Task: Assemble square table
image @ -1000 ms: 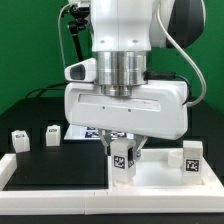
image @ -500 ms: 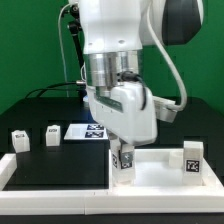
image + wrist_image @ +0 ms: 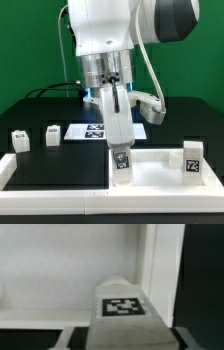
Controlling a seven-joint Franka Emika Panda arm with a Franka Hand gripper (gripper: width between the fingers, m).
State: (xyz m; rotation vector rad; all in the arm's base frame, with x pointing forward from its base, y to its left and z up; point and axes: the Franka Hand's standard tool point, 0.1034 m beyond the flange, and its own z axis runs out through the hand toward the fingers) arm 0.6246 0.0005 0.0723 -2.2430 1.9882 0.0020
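- A white rail [image 3: 50, 192] runs along the front edge of the scene, nearest the camera in the exterior view.
- Just behind it lies the white tabletop [image 3: 160, 176] with its raised edges, on the exterior view's right half. In the wrist view its flat inside [image 3: 60, 274], two raised edges and some black table fill the background.
- The gripper [image 3: 121, 150] points straight down over the tabletop's near corner on the exterior view's left. Its fingers are closed on a stubby white leg [image 3: 122, 163].
- That held leg stands upright in the corner, with its tag facing the camera. The wrist view shows it [image 3: 122, 308] close up against the raised edges. Whether it is seated in the socket cannot be told.
- A second leg [image 3: 193, 157] stands upright at the tabletop's corner on the exterior view's right.
- Two loose legs [image 3: 19, 139] [image 3: 52, 133] sit near each other on the black table [image 3: 60, 162], well apart from the tabletop on the exterior view's left.
- The marker board [image 3: 93, 131] lies flat farther back, partly hidden behind the gripper.
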